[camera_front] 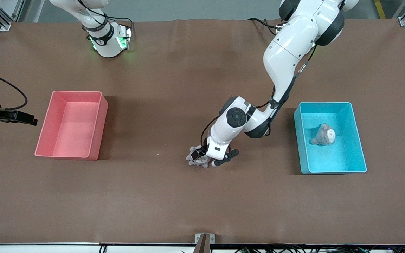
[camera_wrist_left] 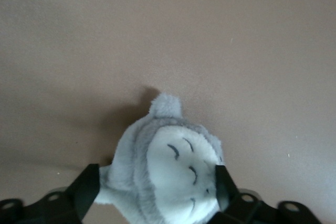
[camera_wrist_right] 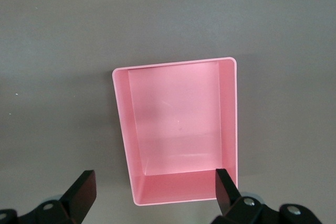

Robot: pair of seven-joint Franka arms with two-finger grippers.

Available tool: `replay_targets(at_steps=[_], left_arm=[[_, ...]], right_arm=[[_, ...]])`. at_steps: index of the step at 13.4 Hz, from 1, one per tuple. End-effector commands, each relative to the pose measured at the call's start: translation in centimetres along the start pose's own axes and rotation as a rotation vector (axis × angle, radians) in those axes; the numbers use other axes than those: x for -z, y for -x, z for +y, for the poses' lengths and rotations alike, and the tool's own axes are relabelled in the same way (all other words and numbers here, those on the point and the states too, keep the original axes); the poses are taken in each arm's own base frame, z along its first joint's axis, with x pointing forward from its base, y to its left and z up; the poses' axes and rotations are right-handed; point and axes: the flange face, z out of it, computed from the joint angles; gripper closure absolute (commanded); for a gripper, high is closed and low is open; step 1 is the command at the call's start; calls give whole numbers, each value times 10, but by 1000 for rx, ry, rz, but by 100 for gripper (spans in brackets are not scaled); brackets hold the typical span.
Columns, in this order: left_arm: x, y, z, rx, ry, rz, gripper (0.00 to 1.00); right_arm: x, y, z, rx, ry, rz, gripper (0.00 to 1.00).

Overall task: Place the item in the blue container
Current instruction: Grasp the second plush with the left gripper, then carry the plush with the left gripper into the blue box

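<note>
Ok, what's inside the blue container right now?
One grey plush toy lies on the floor of the blue container, near the middle. The rest of the floor shows bare; the strip under the toy is covered.

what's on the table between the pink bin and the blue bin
In the front view, between the pink bin and the blue container lies a grey plush toy, with the left gripper down around it.

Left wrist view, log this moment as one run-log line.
left gripper: astride grey plush toy on table | right gripper: open, moving high up by pink bin | blue container: holds another plush
</note>
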Motion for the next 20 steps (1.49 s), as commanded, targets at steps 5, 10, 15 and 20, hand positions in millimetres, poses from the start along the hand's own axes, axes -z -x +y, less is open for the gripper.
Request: replay_targets(at_steps=[5, 10, 15, 20], left_arm=[[0, 2, 7, 12, 22, 20, 83], [31, -6, 20, 18, 51, 42, 89], [107, -25, 8, 17, -29, 57, 89], [232, -70, -62, -138, -280, 5, 90]], right_arm=[[25, 67, -15, 46, 16, 50, 0], [48, 83, -7, 34, 11, 78, 0], [64, 96, 0, 26, 2, 96, 0], [59, 90, 0, 25, -8, 102, 0]])
